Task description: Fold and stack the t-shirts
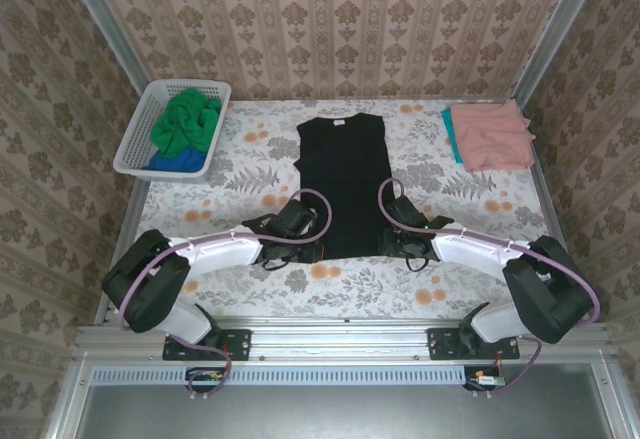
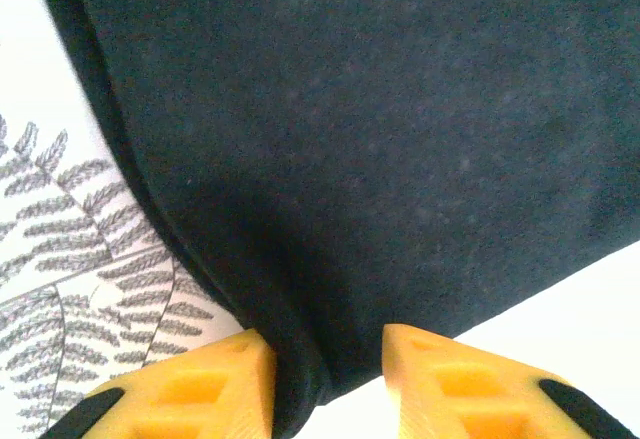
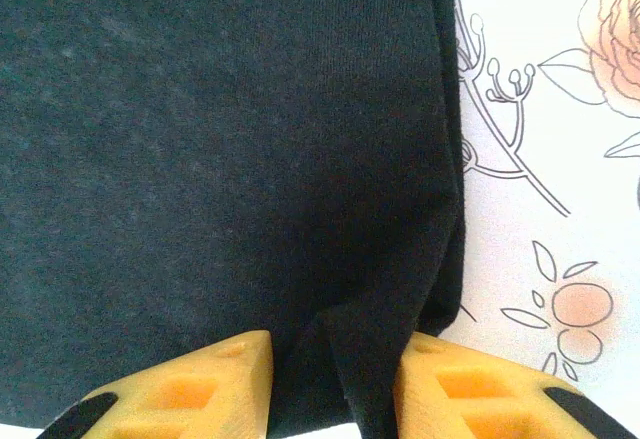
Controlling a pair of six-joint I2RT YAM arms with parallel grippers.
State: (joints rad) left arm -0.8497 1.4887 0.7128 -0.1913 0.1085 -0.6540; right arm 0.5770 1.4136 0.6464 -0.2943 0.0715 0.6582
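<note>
**A:** Which step is this?

**B:** Bottom-hem grab on the black t-shirt (image 1: 343, 174), ready for the fold. The left gripper (image 2: 325, 347) is part open around the near left corner of the hem, with black cloth bunched between its yellow fingers (image 2: 200, 384). The right gripper (image 3: 335, 349) is doing the same at the near right corner, straddling a raised ridge of cloth.

**A:** Where's the shirt relative to them?

**B:** It lies flat mid-desk (image 1: 250, 294), collar at the far side and hem at the near side. There's one gripper per hem corner, and the rest of the shirt stretches away from both. In the left wrist view the side edge runs off to the far left, with fern print bare beside it. In the right wrist view the side seam sits just right of the gripper, with flower print beyond.

**A:** How should it be done well?

**B:** My read: raise both corners together at the same height, with the hem taut between them so the middle doesn't sag. Carry it toward the collar and lay it square on the shoulders. The right pinch looks like it will gather a pleat, so a slight outward pull should flatten it. Lift enough that the far half doesn't drag.

**A:** And the stack?

**B:** Probably far right, where the pink t-shirt (image 1: 492, 134) lies folded on the teal t-shirt (image 1: 450, 131). The green t-shirt (image 1: 188, 119) and blue t-shirt (image 1: 175, 162) sit unfolded in the white basket (image 1: 135, 139), far left.
</note>
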